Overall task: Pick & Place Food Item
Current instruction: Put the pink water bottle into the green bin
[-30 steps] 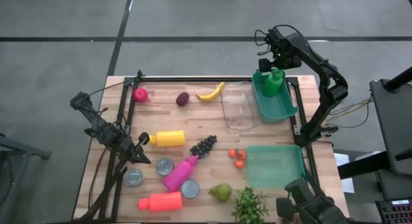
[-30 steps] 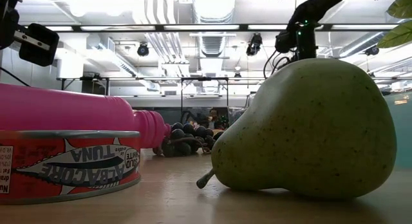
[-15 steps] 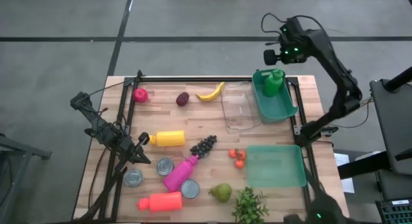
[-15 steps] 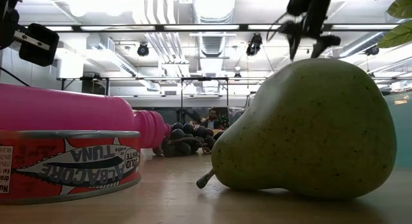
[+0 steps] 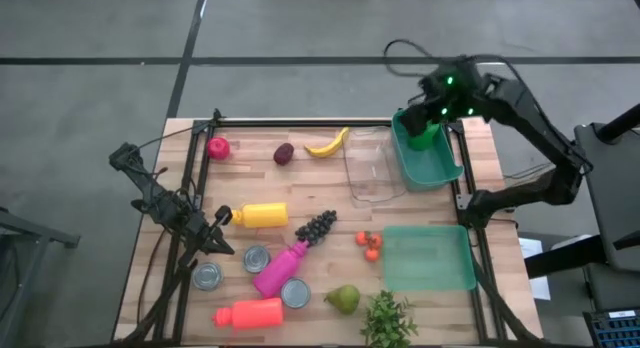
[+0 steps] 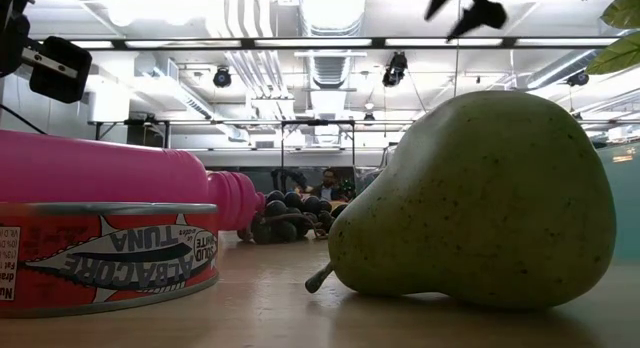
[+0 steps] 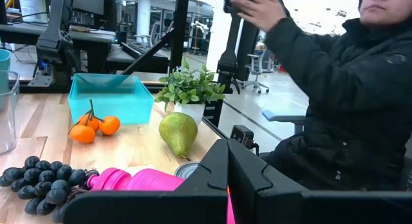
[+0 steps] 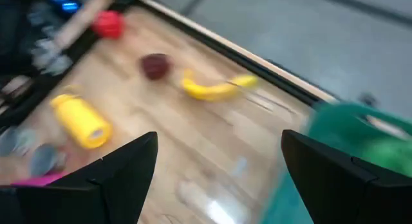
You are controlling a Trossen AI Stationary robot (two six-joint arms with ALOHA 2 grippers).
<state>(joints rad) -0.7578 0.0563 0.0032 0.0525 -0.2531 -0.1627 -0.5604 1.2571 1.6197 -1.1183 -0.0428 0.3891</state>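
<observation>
Wooden boards make up the table [image 5: 330, 203], set on a grey floor, and food and containers lie scattered across it. At the far right corner the right gripper [image 5: 432, 106] hangs above the upper green bin [image 5: 428, 160], its two dark fingers [image 8: 109, 179] spread wide with nothing between them; the wrist view looks down past them at a banana [image 8: 215, 87], a dark plum [image 8: 154, 65], a red item [image 8: 108, 23] and a yellow bottle [image 8: 81, 121] on the boards. A green bottle [image 5: 425, 136] sits inside that upper bin, just under the gripper, so that item appears already placed. Outward from there lie the clear container [image 5: 369, 173] beside the bin, the tomatoes [image 5: 369, 245] next to the lower green bin [image 5: 428, 258], the grapes [image 5: 315, 226], the pink bottle [image 5: 280, 269], the cans [image 5: 257, 258] and the pear [image 5: 343, 298] near the front edge. The left gripper [image 5: 212, 228] waits over the left side of the table with its fingers pressed together, holding nothing (its camera also catches a person in a dark jacket [image 7: 335, 102] seated beyond the front edge). Judging by the open jaws and the filled bin, the step in hand is travelling to the next food item. To do it well, the right arm should rise clear of the bin wall before swinging over the boards, settle squarely above one item, such as the banana, which lies apart from its neighbours, and line the fingers across its narrow width before descending.
</observation>
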